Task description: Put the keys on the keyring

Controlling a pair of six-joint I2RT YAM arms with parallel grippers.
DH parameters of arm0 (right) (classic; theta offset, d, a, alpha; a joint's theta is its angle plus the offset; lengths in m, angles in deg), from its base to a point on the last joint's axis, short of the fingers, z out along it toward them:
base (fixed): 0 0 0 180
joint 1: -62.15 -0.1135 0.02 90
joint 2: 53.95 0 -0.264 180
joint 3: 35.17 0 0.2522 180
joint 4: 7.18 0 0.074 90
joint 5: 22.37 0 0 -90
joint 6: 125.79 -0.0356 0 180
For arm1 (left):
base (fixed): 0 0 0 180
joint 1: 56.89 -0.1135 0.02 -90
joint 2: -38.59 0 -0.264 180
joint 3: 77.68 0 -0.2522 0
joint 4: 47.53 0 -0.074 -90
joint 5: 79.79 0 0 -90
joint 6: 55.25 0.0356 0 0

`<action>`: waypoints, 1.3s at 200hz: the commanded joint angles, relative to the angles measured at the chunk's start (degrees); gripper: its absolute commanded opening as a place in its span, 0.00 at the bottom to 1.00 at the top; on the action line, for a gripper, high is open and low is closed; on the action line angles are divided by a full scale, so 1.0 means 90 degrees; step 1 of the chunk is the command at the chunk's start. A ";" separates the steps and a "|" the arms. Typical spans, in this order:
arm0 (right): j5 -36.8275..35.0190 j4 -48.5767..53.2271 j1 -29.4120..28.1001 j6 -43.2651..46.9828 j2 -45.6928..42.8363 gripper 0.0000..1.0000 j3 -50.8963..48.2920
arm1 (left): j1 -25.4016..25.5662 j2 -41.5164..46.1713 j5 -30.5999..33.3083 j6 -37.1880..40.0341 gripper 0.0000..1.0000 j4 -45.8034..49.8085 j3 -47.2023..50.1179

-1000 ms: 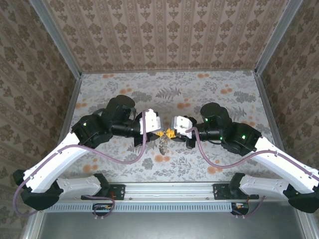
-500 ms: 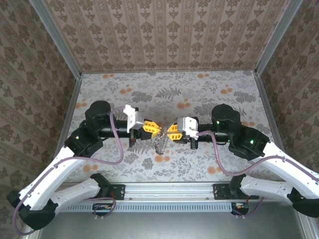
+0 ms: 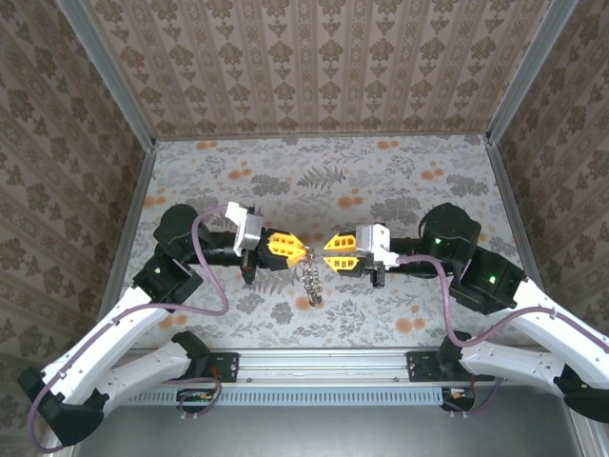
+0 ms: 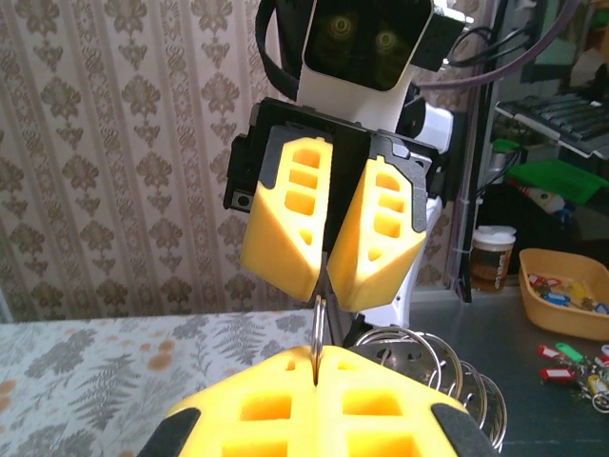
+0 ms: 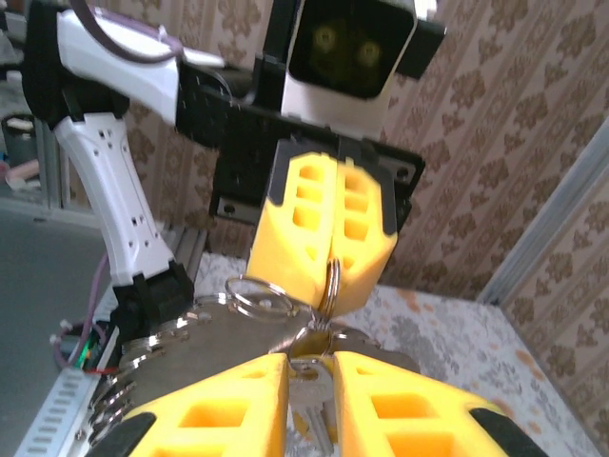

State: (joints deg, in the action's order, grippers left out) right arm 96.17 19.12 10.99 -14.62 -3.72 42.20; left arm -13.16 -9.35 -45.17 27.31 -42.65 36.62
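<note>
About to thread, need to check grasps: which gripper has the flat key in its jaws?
The right gripper: a flat silver key sits between its yellow jaws in its wrist view. The left gripper pinches a thin wire ring instead.

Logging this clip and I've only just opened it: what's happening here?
Above the table, the left gripper is shut on a metal keyring, with more linked rings dangling below. Facing it tip to tip, the right gripper has its jaws open around a silvery key near that ring. Whether the key is threaded on yet cannot be told.
</note>
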 commanded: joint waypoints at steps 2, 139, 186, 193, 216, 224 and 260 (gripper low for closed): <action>0.0388 -0.0631 -0.0027 -0.0285 -0.0033 0.22 -0.0100 | -0.0034 0.0036 -0.0257 -0.0562 0.00 -0.1079 0.0011; 0.0587 -0.1373 -0.0023 -0.0583 0.0279 0.26 -0.0219 | 0.0053 -0.0154 -0.0447 -0.0677 0.00 -0.1138 -0.0036; 0.0326 -0.1230 -0.0022 -0.0532 0.0466 0.16 -0.0135 | 0.0084 -0.0227 -0.0487 -0.0665 0.00 -0.1156 -0.0098; 0.0272 -0.1187 -0.0026 -0.0518 0.0487 0.10 -0.0116 | 0.0094 -0.0238 -0.0488 -0.0657 0.00 -0.1149 -0.0122; 0.0189 -0.1054 -0.0028 -0.0439 0.0514 0.00 -0.0037 | 0.0154 -0.0271 -0.0381 -0.0339 0.00 -0.0591 -0.0271; 0.0167 -0.0996 -0.0025 -0.0393 0.0495 0.00 -0.0018 | 0.0203 -0.0269 -0.0272 -0.0106 0.00 -0.0216 -0.0363; -0.0450 -0.0126 -0.0027 -0.0031 0.0456 0.00 0.0264 | 0.0448 -0.0225 0.1187 0.1657 0.11 0.2892 -0.1288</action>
State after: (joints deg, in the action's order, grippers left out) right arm 97.87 12.19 10.92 -18.06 -0.02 41.68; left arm -11.35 -11.67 -43.29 29.50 -35.88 31.39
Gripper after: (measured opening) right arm 0.064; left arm 0.060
